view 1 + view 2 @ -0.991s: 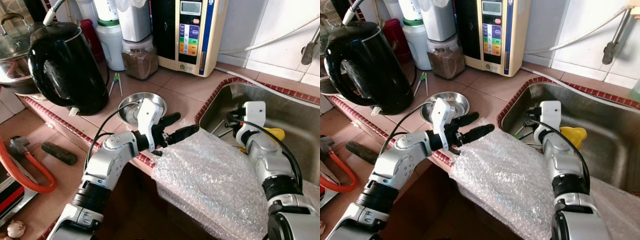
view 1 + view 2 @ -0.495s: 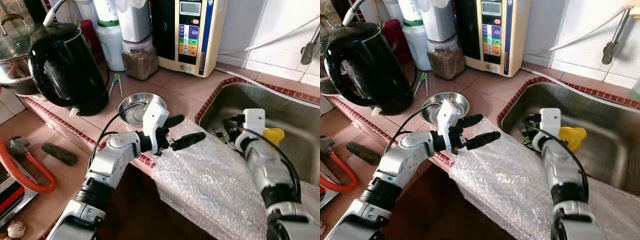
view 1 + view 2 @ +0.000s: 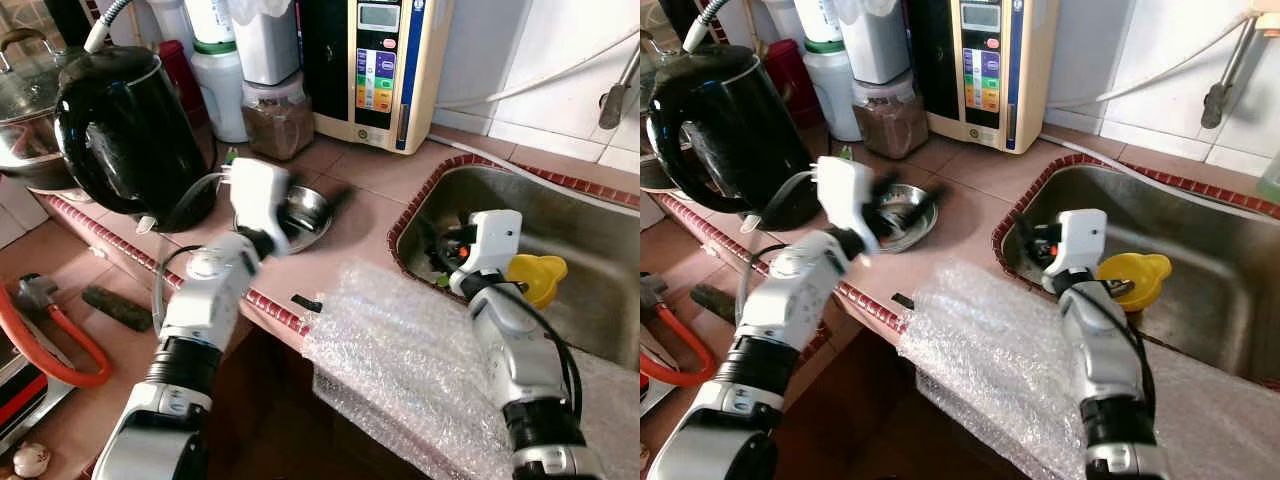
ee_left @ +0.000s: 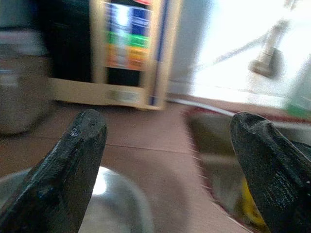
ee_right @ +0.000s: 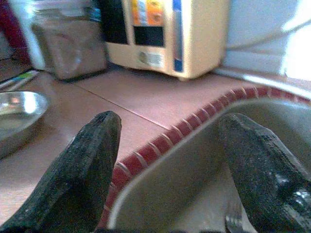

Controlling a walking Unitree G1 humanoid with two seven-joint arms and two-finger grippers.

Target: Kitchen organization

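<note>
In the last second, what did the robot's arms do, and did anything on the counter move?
The left gripper swung away from the bubble wrap toward the steel bowl, fingers open and empty. The right gripper pulled back from deeper in the sink toward its near-left edge, also open. Nothing was grabbed or dropped. The black kettle, bowl, bubble wrap and yellow cup stayed where they were.

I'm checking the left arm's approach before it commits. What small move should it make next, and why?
Probably keep moving the left gripper left, past the steel bowl toward the kettle. Its fingers are open and empty, and the arm is already swinging that way.
</note>
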